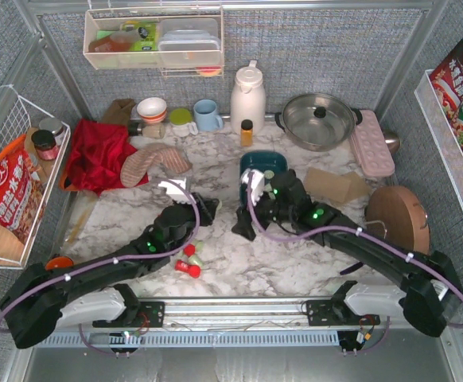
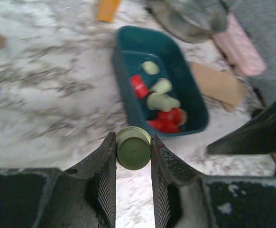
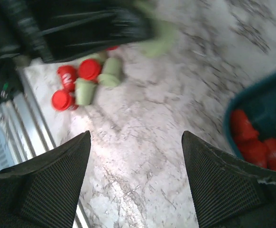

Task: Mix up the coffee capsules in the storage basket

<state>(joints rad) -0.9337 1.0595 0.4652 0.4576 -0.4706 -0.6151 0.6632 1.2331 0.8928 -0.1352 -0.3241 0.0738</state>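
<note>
Here, the marble table [image 1: 239,270] is shown with the storage basket [image 2: 121,90] set near its middle, just ahead of both arms. Inside it, three red and at least three mint coffee capsules [image 2: 162,101] are counted. The right gripper [image 3: 135,140] is spread wide and empty above bare marble. The left gripper [image 2: 133,142] is clenched on one green capsule [image 2: 133,153]. A loose cluster [image 3: 84,90] of three red and at least two green is seen near the table's front edge. Its white print is too blurred to be read.

The marble table [image 1: 251,267] is carrying the storage basket [image 2: 121,71] just ahead of the left gripper [image 2: 133,152]; loose coffee capsules [image 3: 89,70] are lying in a cluster ahead of the right gripper [image 3: 135,142], the basket sitting to its right.
</note>
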